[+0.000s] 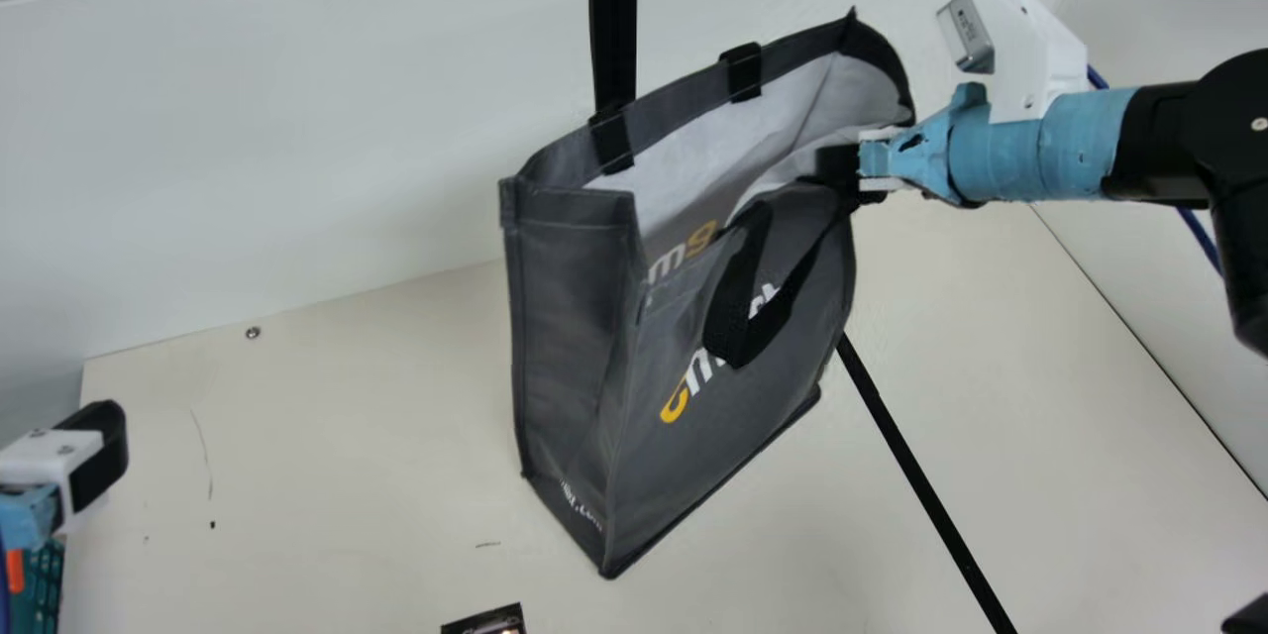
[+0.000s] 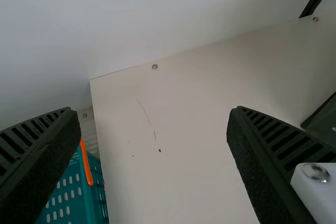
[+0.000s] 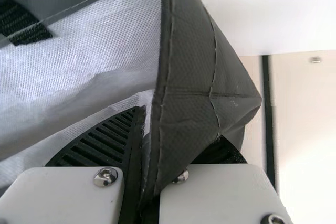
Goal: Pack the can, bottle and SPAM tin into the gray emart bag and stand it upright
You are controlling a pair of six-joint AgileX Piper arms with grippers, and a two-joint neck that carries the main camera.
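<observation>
One teal basket [image 1: 44, 582], orange-trimmed, at the main view's left edge. One left gripper [image 1: 94, 451], near the basket, fingers spread wide. One dark item [image 1: 485, 623], cut off at the bottom edge, identity unclear. One gray bag [image 1: 565, 337], mouth upward, black handle loop [image 1: 730, 322] hanging over its printed front. One right gripper [image 1: 840, 173], pinching the bag's right-hand rim, one finger inside, one outside. One black strip [image 1: 926, 480], running along the cream worktop [image 1: 347, 475].
</observation>
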